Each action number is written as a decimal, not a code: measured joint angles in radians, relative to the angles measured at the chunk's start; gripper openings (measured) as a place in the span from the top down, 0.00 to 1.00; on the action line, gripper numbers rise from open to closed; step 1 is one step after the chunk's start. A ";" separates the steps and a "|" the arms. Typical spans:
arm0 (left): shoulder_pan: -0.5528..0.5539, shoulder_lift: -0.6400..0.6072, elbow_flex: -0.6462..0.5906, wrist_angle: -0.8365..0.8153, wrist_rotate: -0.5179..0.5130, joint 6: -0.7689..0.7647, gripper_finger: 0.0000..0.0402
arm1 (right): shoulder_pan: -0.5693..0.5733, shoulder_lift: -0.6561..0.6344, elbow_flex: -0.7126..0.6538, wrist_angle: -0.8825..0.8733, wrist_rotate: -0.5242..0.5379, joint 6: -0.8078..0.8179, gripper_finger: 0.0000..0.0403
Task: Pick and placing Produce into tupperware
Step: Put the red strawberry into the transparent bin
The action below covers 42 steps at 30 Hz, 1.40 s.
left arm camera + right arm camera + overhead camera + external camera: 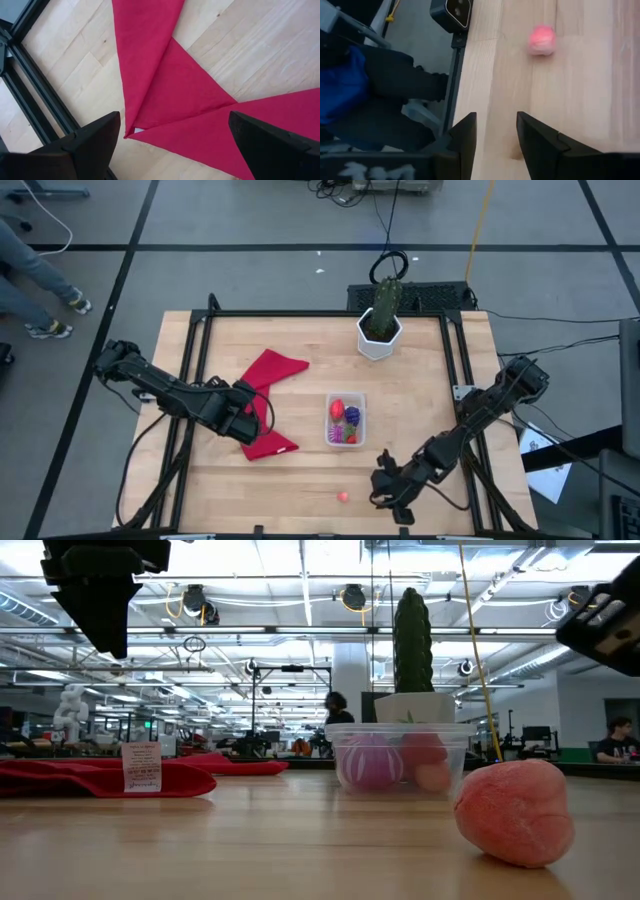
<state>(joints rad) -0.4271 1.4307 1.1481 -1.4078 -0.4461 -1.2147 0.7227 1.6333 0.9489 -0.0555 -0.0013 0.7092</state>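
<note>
The clear tupperware (345,420) stands on the table right of centre and holds red, pink and purple produce; the low view shows it too (400,760). One pink produce piece (343,497) lies alone on the wood near the table's near edge, large in the low view (515,810) and visible in the right wrist view (542,39). My right gripper (392,483) is partly open, just right of that piece and apart from it (495,135). My left gripper (245,420) hangs wide open above the red cloth (170,145), touching nothing.
A red cloth (268,402) lies spread left of the tupperware. A green cactus in a white hexagonal pot (380,328) stands at the far edge. Black rails frame the table's sides. A person's legs (395,85) show beyond the near edge.
</note>
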 joint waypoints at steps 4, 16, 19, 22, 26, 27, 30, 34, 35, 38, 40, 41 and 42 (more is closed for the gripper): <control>0.000 0.000 0.000 0.000 0.000 -0.001 0.06 | 0.006 0.000 0.000 0.001 -0.001 0.068 0.68; 0.000 0.000 0.000 0.005 0.001 -0.002 0.06 | 0.023 0.010 0.244 -0.455 0.043 -0.087 0.68; 0.000 0.000 0.000 0.007 0.002 -0.002 0.06 | 0.044 0.053 0.343 -0.631 0.107 -0.095 0.68; 0.000 0.000 0.000 0.008 0.002 -0.002 0.06 | 0.046 0.115 0.394 -0.630 0.107 -0.123 0.68; 0.000 0.000 0.000 0.008 0.001 -0.002 0.06 | 0.034 0.205 0.410 -0.706 0.060 -0.095 0.68; 0.000 0.000 0.000 0.008 0.001 -0.002 0.06 | 0.029 0.223 0.410 -0.736 0.054 -0.083 0.68; 0.000 0.000 0.000 0.009 0.002 -0.002 0.06 | 0.022 0.259 0.410 -0.767 0.052 -0.069 0.68; 0.000 0.000 0.000 0.012 0.001 -0.002 0.06 | 0.023 0.276 0.411 -0.739 0.052 -0.105 0.68; 0.000 0.000 0.000 0.013 0.001 -0.002 0.06 | 0.023 0.276 0.412 -0.735 0.052 -0.112 0.68; 0.000 0.000 0.000 0.015 0.001 -0.002 0.06 | 0.021 0.275 0.412 -0.730 0.056 -0.126 0.68; 0.000 0.000 0.000 0.015 0.001 -0.002 0.06 | 0.020 0.275 0.412 -0.734 0.057 -0.132 0.68; 0.000 0.000 0.000 0.015 0.001 -0.002 0.06 | 0.018 0.275 0.412 -0.732 0.058 -0.137 0.68; 0.000 0.000 0.000 0.015 0.001 -0.002 0.06 | 0.016 0.275 0.412 -0.732 0.058 -0.143 0.68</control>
<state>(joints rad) -0.4271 1.4303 1.1480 -1.3930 -0.4450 -1.2167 0.7385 1.9083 1.3609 -0.7872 0.0566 0.5665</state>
